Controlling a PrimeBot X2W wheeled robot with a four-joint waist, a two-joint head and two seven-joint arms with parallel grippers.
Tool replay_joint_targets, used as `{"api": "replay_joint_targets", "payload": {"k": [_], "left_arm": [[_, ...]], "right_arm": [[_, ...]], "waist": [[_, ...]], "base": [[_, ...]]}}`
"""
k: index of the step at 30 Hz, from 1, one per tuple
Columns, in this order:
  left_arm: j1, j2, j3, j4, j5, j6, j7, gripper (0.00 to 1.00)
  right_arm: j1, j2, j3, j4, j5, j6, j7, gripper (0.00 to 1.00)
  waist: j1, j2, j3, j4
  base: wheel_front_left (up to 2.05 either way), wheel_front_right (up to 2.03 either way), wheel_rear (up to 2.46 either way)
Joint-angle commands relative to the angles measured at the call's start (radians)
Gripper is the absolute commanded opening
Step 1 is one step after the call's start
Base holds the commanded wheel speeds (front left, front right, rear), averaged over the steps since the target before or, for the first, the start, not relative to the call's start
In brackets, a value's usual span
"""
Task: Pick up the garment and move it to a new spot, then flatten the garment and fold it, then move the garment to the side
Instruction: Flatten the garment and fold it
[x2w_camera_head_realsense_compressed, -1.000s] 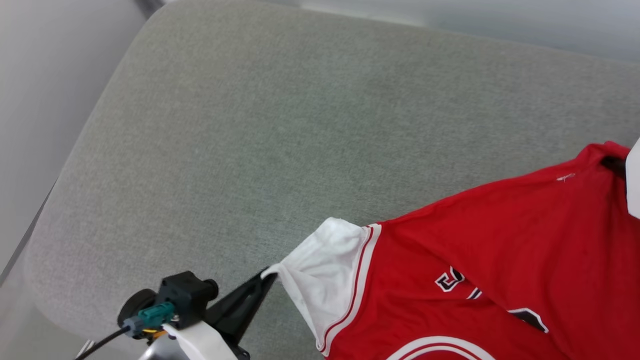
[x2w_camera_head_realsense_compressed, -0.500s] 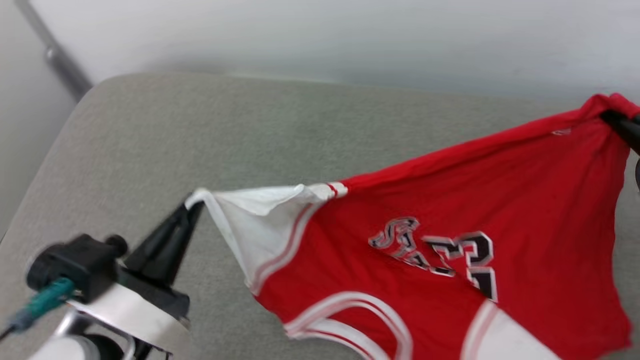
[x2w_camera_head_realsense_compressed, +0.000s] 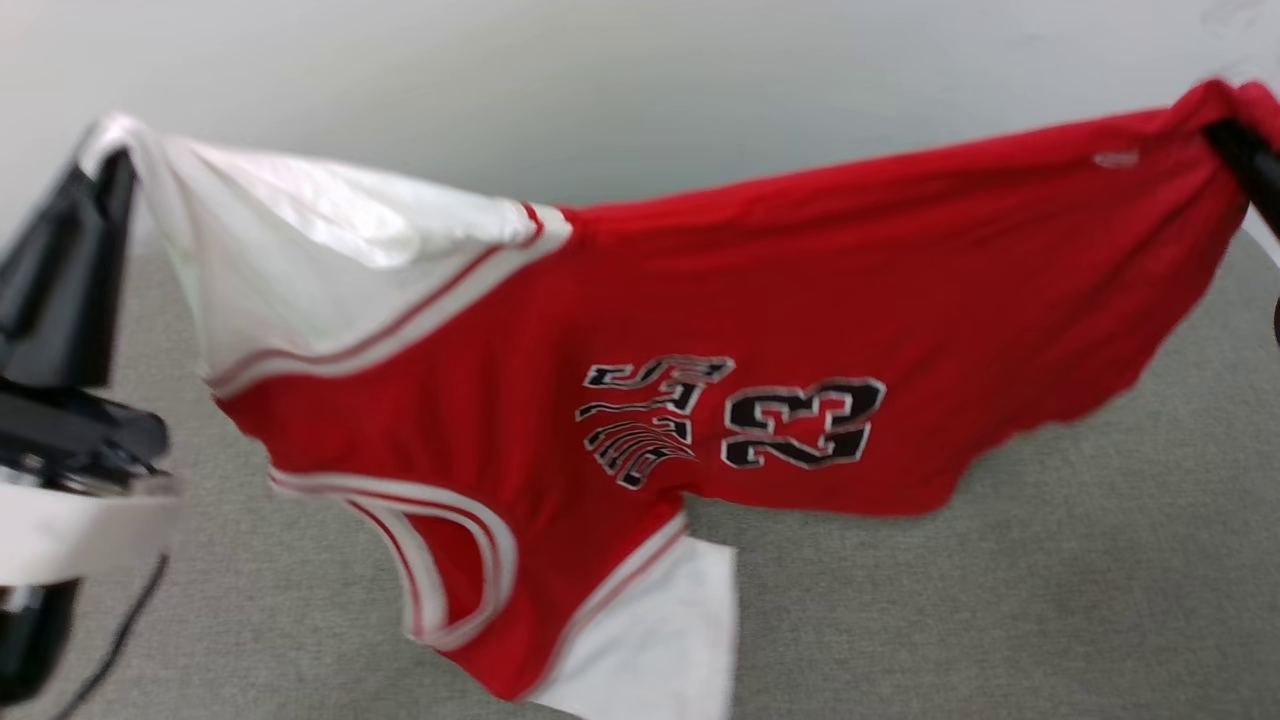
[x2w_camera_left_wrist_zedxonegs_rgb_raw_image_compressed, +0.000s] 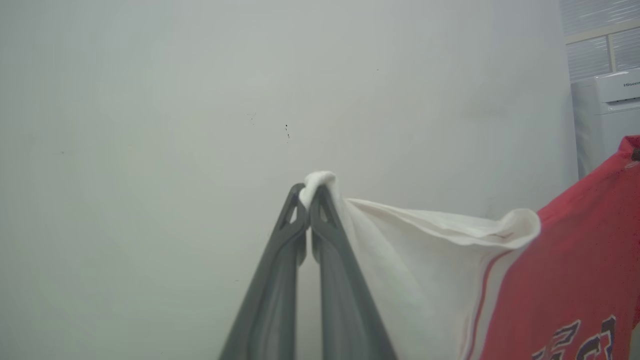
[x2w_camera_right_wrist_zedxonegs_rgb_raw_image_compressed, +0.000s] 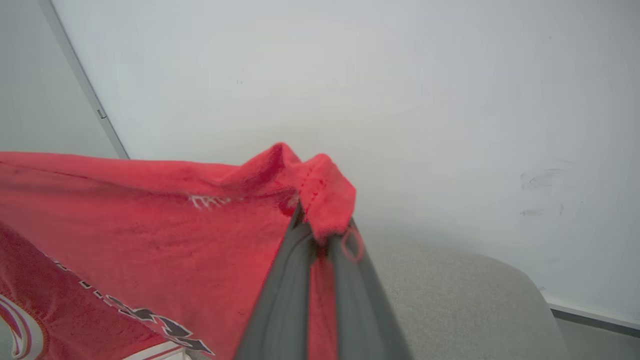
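- Head view: the left gripper (x2w_camera_head_realsense_compressed: 108, 165) is raised at the upper left with its dark fingers pointing up. A pale forearm section sits below it at the frame edge.
- The left jaws are pinched together on the tip of the white sleeve (x2w_camera_head_realsense_compressed: 300, 250) of the red jersey shirt (x2w_camera_head_realsense_compressed: 850, 280).
- The right gripper (x2w_camera_head_realsense_compressed: 1228, 140) is at the upper right edge, with only its dark fingertips in frame. They are clamped on a bunched red corner of the shirt.
- The shirt hangs spread between the two grippers, with its top edge pulled nearly straight. The black white-outlined lettering (x2w_camera_head_realsense_compressed: 800, 425) faces the camera, and the striped neck opening droops at the lower left.
- The shirt hangs in front of the grey cushion (x2w_camera_head_realsense_compressed: 1000, 600). I cannot tell whether its lowest white part touches the cushion. The frame is slightly blurred.
- Left wrist view: the left gripper (x2w_camera_left_wrist_zedxonegs_rgb_raw_image_compressed: 310, 192) has both fingers pressed together, with white sleeve cloth (x2w_camera_left_wrist_zedxonegs_rgb_raw_image_compressed: 400, 250) caught between the tips.
- The sleeve fans out to the right into the red body. A pale wall (x2w_camera_left_wrist_zedxonegs_rgb_raw_image_compressed: 150, 125) lies behind, and a white appliance (x2w_camera_left_wrist_zedxonegs_rgb_raw_image_compressed: 607, 115) stands at the right edge.
- Right wrist view: the right gripper (x2w_camera_right_wrist_zedxonegs_rgb_raw_image_compressed: 322, 235) has its fingers closed, and a red fold (x2w_camera_right_wrist_zedxonegs_rgb_raw_image_compressed: 320, 190) is draped over the tips.
- The shirt (x2w_camera_right_wrist_zedxonegs_rgb_raw_image_compressed: 150, 215) stretches away to the left. The grey cushion (x2w_camera_right_wrist_zedxonegs_rgb_raw_image_compressed: 450, 300) lies below, with the wall (x2w_camera_right_wrist_zedxonegs_rgb_raw_image_compressed: 350, 75) behind it.
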Motion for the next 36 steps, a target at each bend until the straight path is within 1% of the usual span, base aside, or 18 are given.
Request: {"api": "replay_joint_targets", "payload": {"k": [1,5,10,13,14,17,20,22,27,30,34,36], "left_arm": [[-0.031,0.009,0.023,-0.009,-0.015,-0.002,0.005,0.0],[-0.12,0.043,0.071,-0.009,-0.04,-0.02,0.028,0.0],[-0.29,0.059,0.099,0.048,-0.076,-0.055,0.059,0.0],[-0.426,0.064,0.099,0.108,-0.09,-0.087,0.075,0.0],[-0.426,0.064,0.099,0.108,-0.09,-0.087,0.075,0.0],[-0.588,0.07,0.077,0.184,-0.073,-0.127,0.094,0.0],[-0.769,0.054,0.035,0.283,-0.05,-0.172,0.114,0.0],[-0.892,0.039,0.0,0.361,-0.015,-0.199,0.128,0.0],[-1.182,-0.034,-0.087,0.597,0.088,-0.253,0.119,0.0],[-1.328,-0.093,-0.123,0.741,0.134,-0.28,0.087,0.0],[-1.509,-0.138,-0.156,0.902,0.188,-0.315,0.039,0.0],[-1.574,-0.171,-0.173,0.974,0.21,-0.327,0.0,0.0]], "right_arm": [[-0.028,0.013,-0.006,-0.014,-0.008,-0.001,-0.012,0.0],[-0.079,0.036,-0.014,-0.025,-0.025,-0.001,-0.027,0.0],[-0.183,0.054,-0.014,0.001,-0.079,-0.001,-0.047,0.0],[-0.261,0.051,-0.002,0.03,-0.11,-0.001,-0.058,0.0],[-0.261,0.051,-0.002,0.03,-0.11,-0.001,-0.058,0.0],[-0.356,0.048,0.011,0.07,-0.134,-0.001,-0.072,0.0],[-0.467,0.043,0.03,0.13,-0.169,-0.001,-0.098,0.0],[-0.545,0.029,0.057,0.172,-0.208,-0.001,-0.128,0.0],[-0.743,0.025,0.098,0.317,-0.291,-0.001,-0.215,0.0],[-0.853,0.024,0.116,0.409,-0.339,-0.001,-0.275,0.0],[-1.005,0.02,0.142,0.519,-0.406,-0.001,-0.353,0.0],[-1.057,0.017,0.148,0.578,-0.445,-0.001,-0.401,0.0]], "waist": [[0.0001,-0.0001,0.006,-0.017],[0.0001,-0.0001,0.036,-0.033],[0.0001,-0.0001,0.111,-0.046],[0.0001,-0.0001,0.176,-0.049],[0.0001,-0.0001,0.176,-0.049],[0.0001,-0.0001,0.255,-0.049],[0.0001,-0.0001,0.333,-0.048],[0.0001,-0.0001,0.383,-0.046],[0.0001,-0.0001,0.499,-0.032],[0.0001,-0.0001,0.555,-0.021],[0.0001,-0.0001,0.629,-0.015],[0.0001,-0.0001,0.655,-0.005]], "base": [[0.0,0.0,0.0],[0.0,0.0,0.0],[0.0,0.0,0.0],[0.0,0.0,0.0],[0.0,0.0,0.0],[0.0,0.0,0.0],[0.0,0.0,0.0],[0.0,0.0,0.0],[0.0,0.0,0.0],[0.0,0.0,0.0],[0.0,0.0,0.0],[0.0,0.0,0.0]]}}
